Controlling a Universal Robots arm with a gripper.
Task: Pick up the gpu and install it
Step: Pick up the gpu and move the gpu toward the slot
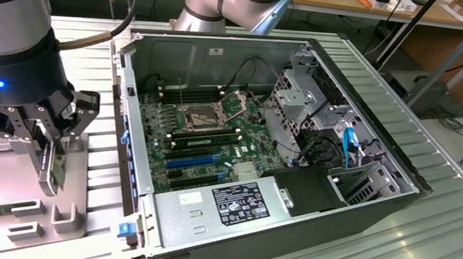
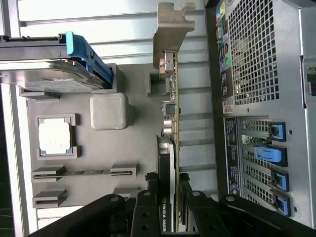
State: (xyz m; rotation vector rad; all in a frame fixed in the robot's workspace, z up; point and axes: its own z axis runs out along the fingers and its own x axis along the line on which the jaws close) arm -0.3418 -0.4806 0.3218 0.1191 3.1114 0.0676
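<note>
The gpu point(image 1: 51, 170) is a thin dark-green card with a silver end bracket point(image 2: 170, 29). It hangs on edge just above the grey parts tray point(image 1: 74, 183), at the exterior view's left, beside the open computer case. My gripper point(image 1: 51, 146) is shut on the gpu, with a black finger on each face. In the wrist view the gpu point(image 2: 169, 113) is seen edge-on, running away from my gripper point(image 2: 168, 178), with its dark fan housing next to one finger. Its empty grey holder point(image 2: 157, 84) lies right under it.
The open case point(image 1: 312, 50) shows the motherboard point(image 1: 205, 129), blue expansion slots point(image 1: 190, 161) and a power supply point(image 1: 222, 202). The tray holds a hard drive point(image 2: 49, 74), a processor point(image 2: 54, 136) and a memory stick point(image 2: 84, 173). The case's rear has blue slot latches point(image 2: 269, 154).
</note>
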